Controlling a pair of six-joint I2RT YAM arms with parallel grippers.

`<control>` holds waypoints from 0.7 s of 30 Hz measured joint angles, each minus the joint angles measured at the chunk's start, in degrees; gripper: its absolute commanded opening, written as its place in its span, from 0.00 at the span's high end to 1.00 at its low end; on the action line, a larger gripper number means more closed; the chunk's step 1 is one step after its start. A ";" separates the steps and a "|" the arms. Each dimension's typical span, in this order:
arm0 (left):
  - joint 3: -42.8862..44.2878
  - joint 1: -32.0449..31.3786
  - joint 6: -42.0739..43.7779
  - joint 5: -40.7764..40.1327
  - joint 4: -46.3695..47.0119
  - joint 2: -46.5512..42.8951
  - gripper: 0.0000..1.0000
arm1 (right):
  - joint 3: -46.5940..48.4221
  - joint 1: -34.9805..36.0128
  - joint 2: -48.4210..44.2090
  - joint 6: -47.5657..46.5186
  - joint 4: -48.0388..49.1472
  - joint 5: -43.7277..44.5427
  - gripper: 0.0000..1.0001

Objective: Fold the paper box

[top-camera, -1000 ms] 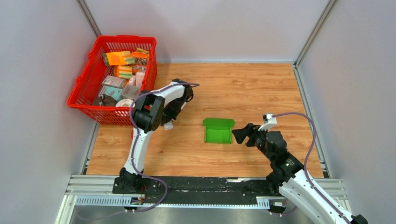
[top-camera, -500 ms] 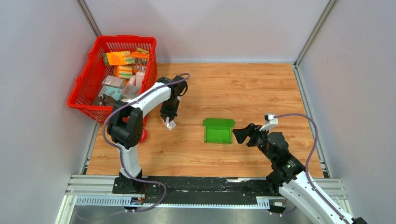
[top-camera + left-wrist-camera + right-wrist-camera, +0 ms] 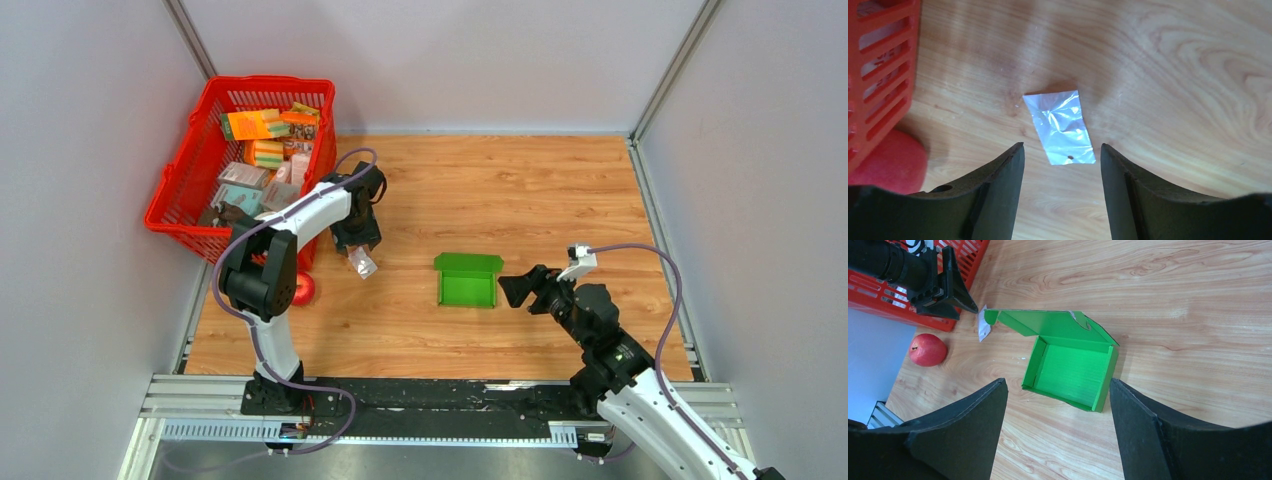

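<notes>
The paper box (image 3: 467, 280) is bright green card, standing as an open tray with its lid flap raised at the far side, in the middle of the wooden table. In the right wrist view the paper box (image 3: 1073, 372) lies just ahead of my right gripper (image 3: 1058, 382), which is open and empty. From above, my right gripper (image 3: 510, 288) sits close to the box's right side without touching it. My left gripper (image 3: 1062, 146) is open over a small clear plastic bag (image 3: 1060, 127) lying flat on the wood, well left of the box. My left gripper (image 3: 355, 247) holds nothing.
A red basket (image 3: 265, 84) with several small packages stands at the back left, next to the left arm. A red apple (image 3: 303, 289) lies on the table by the basket's near corner. The plastic bag (image 3: 362, 264) lies left of the box.
My left gripper has opened and let go of the clear plastic bag, which now lies on the table. The left arm has risen a little and turned, uncovering the apple. The right arm has not moved.
</notes>
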 measured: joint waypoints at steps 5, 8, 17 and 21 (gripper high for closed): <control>-2.56 0.70 -7.54 0.09 3.89 -0.15 0.36 | -0.02 0.00 -0.81 -0.02 -0.20 0.00 0.23; -6.80 1.27 -11.93 0.66 6.32 -0.44 0.36 | -0.02 0.00 -0.92 -0.02 -0.20 0.00 0.23; -11.32 1.29 -19.76 1.64 10.23 -1.86 0.47 | -0.39 0.00 -1.97 -0.04 -0.28 0.00 0.23; -13.31 1.29 -20.70 2.34 12.61 -3.21 0.60 | -0.55 0.00 -1.99 -0.09 -0.28 0.00 0.23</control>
